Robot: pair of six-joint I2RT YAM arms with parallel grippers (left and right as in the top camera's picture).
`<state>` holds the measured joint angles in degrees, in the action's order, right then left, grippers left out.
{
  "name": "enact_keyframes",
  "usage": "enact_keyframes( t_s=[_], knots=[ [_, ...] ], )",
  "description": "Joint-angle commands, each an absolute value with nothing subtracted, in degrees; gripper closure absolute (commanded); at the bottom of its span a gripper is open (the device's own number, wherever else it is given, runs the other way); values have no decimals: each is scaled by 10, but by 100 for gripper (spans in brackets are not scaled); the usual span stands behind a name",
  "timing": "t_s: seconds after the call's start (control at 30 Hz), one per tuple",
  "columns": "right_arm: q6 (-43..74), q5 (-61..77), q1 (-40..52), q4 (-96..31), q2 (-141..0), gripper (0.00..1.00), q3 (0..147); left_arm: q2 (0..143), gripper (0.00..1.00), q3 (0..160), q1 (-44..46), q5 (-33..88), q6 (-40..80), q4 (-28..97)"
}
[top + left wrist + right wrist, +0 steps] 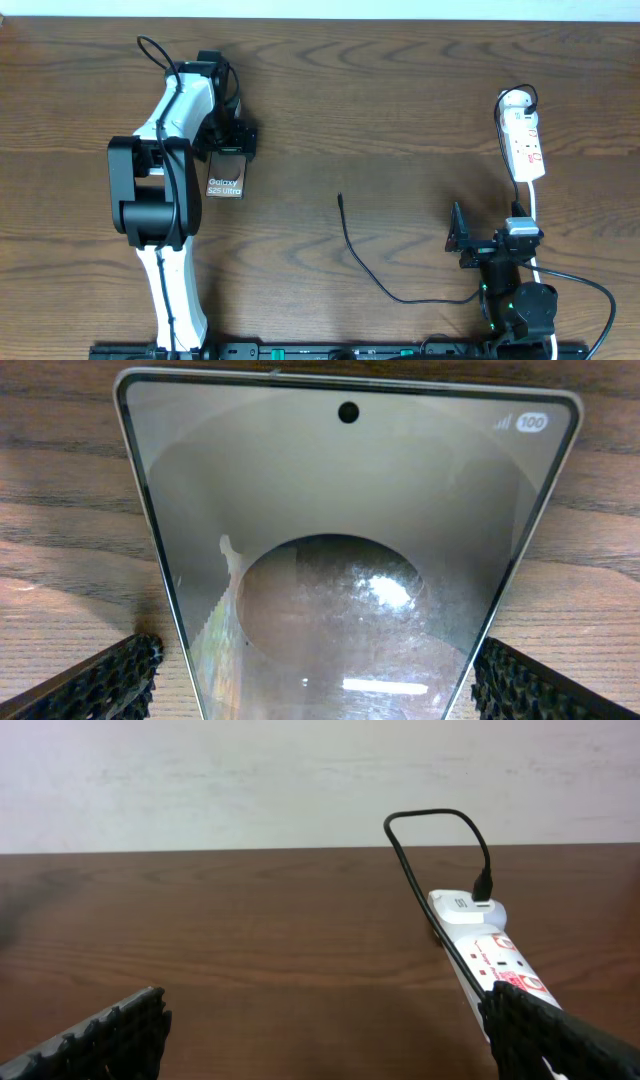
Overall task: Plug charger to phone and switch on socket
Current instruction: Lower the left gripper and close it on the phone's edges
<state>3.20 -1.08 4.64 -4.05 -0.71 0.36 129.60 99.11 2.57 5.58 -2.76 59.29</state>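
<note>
The phone lies flat on the table at the left, its "Galaxy S25 Ultra" lettering facing up. My left gripper hangs over its far end, open. In the left wrist view the phone fills the frame, and the fingers stand on either side of it without pressing it. The charger cable's free tip rests mid-table. The black cable curves back toward the right arm. The white socket strip lies at the far right. The cable's other end is plugged into the socket. My right gripper is open and empty.
The socket's thick white cord runs down past the right arm's base. A pale wall stands behind the table's far edge. Bare brown wood lies between the phone and the socket.
</note>
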Motion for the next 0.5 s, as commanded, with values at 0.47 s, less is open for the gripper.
enact_keyframes(
  t_s=[0.47],
  knots=[
    [25,-14,51,-43,-4,1,3,1303,2,921,29,68,-29,560]
  ],
)
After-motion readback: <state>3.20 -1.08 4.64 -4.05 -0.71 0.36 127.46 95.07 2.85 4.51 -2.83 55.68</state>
